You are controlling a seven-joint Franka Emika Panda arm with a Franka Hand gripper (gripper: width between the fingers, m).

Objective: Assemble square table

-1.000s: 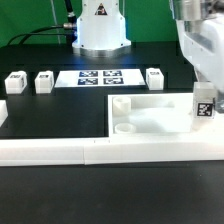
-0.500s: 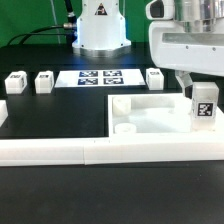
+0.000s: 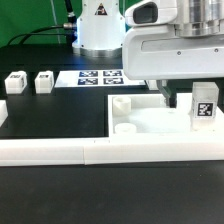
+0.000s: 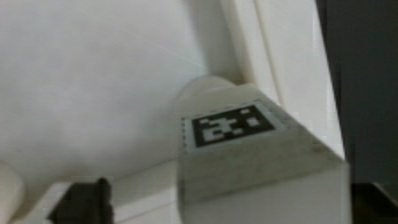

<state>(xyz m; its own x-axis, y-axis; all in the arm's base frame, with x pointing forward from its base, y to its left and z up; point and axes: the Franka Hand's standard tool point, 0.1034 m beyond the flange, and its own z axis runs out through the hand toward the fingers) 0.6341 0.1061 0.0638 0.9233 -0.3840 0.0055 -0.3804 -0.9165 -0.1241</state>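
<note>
The gripper (image 3: 165, 102) hangs low over the square slab (image 3: 140, 118), its blocky white housing filling the upper part of the exterior view. Only one dark finger (image 3: 164, 96) shows clearly there, and the wrist view catches just one blurred black tip beside the slab, but the jaws are spread wide. The tagged leg block stands between them.

Near the finger, towards the exterior view's right, a white leg block (image 3: 203, 105) stands upright on the slab close to the raised rim, with a black-and-white tag on its face. The slab is smooth matt plastic with two low round bosses along its left side.

Two more leg blocks (image 3: 29, 82), small and squarish, sit well apart from it on the black table (image 3: 40, 115), beside the flat marker board (image 3: 98, 76). A long low border wall (image 3: 50, 151) runs in front.

Compared with a second ago, the gripper still has its open fingers around the tagged leg block and has shifted towards the exterior view's left; the block has stayed in place.
</note>
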